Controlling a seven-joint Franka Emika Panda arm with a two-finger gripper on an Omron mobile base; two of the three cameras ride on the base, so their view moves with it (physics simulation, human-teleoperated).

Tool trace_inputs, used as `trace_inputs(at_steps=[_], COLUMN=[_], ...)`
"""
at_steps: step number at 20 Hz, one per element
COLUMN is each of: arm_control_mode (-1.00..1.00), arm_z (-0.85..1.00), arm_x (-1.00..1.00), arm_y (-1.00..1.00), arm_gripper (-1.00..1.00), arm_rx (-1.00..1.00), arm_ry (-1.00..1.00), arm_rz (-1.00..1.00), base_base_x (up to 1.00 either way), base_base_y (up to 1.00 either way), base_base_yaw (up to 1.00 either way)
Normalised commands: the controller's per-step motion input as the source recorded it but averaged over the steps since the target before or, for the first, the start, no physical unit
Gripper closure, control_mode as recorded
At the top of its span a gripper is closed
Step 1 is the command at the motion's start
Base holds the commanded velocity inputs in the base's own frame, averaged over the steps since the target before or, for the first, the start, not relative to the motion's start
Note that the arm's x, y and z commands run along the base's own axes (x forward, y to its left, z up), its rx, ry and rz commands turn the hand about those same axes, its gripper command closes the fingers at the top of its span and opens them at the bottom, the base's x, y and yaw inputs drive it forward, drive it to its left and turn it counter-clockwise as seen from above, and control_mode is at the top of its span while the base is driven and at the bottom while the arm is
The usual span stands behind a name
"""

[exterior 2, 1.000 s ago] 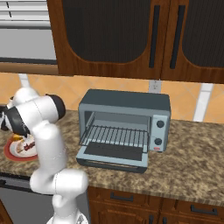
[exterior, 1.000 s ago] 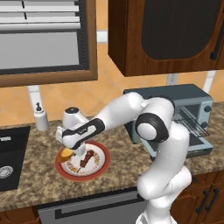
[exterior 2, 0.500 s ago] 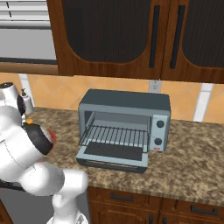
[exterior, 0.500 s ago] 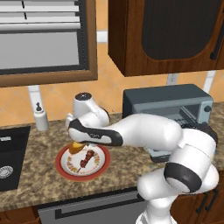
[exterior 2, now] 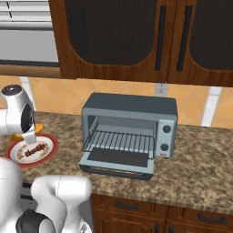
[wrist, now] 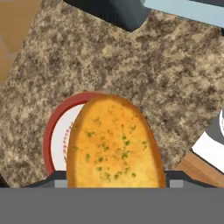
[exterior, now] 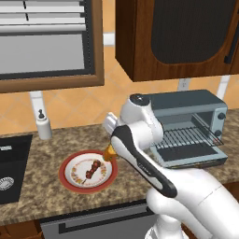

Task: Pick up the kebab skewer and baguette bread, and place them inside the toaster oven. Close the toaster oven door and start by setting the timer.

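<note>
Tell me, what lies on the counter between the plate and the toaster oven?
Bare counter between plate and toaster oven, in the right base view.

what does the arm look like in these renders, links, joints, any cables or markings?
The glossy white rounded arm has a dark charcoal band running along its forearm link and a dark round cap on the joint housing. In the right base view another dark joint shows low down. No cables are visible. The hand is too hidden to describe.

baguette bread point(wrist: 114, 144) over plate point(wrist: 54, 131)
</note>
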Motion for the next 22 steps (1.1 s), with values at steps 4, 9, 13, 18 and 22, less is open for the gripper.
trace_inputs(at_steps=[4, 9, 13, 18, 22], arm_control_mode=[-1.0, -1.0, -1.0, -1.0, -1.0], arm_z=[0.76, 0.62, 0.22, 0.12, 0.18], arm_x=[-0.53, -0.32, -0.35, -0.12, 0.0], arm_y=[-0.46, -0.54, -1.0, -1.0, -1.0], arm_gripper=[1.0, 1.0, 1.0, 1.0, 1.0], arm_rx=[0.01, 0.03, 0.15, 0.14, 0.08], arm_ry=[-0.03, 0.0, 0.0, 0.0, 0.0], arm_rz=[-0.12, -0.24, -0.36, -0.36, -0.21], base_base_x=[0.0, 0.0, 0.0, 0.0, 0.0], base_base_y=[0.0, 0.0, 0.0, 0.0, 0.0], base_base_yaw=[0.0, 0.0, 0.0, 0.0, 0.0])
